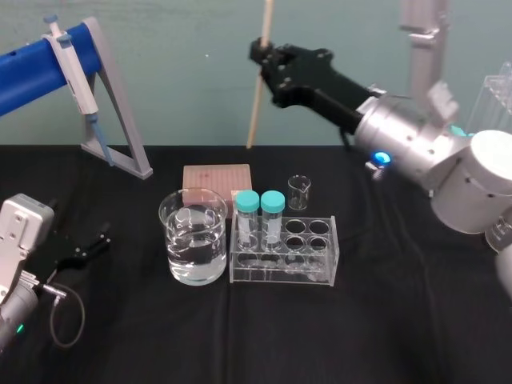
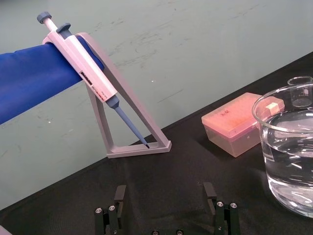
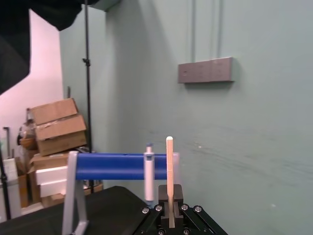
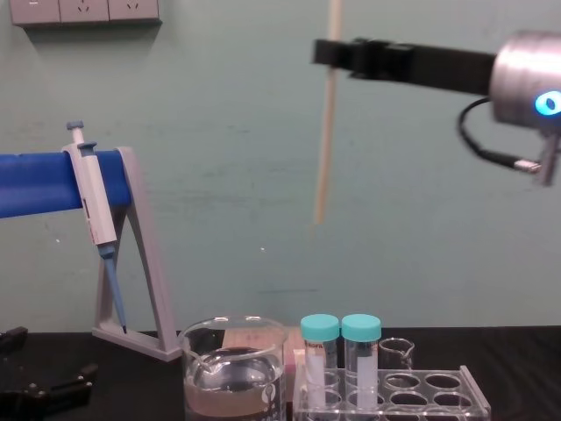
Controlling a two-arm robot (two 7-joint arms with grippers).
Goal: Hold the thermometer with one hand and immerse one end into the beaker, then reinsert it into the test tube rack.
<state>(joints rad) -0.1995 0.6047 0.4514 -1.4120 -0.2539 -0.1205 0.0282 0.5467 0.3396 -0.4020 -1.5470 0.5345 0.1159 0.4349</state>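
Pinching the thermometer point(image 1: 255, 108) between its pressed fingers, the right gripper point(image 1: 258, 51) held the rod upright, high in the air. Most of the rod hung below the hand. The beaker point(image 1: 178, 248) and the test tube rack point(image 1: 284, 276) stood well beneath the hand, the beaker more to its left. The dipping step seemed to be in hand. The next move, I judge, called for shifting left and lowering the tip straight into the water. The left gripper point(image 1: 102, 241) lay parked on the table, fingers spread.

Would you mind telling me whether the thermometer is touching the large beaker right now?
Apart. The chest view shows the lower tip of the thermometer hanging in the air well above the rim of the beaker, held by the right gripper.
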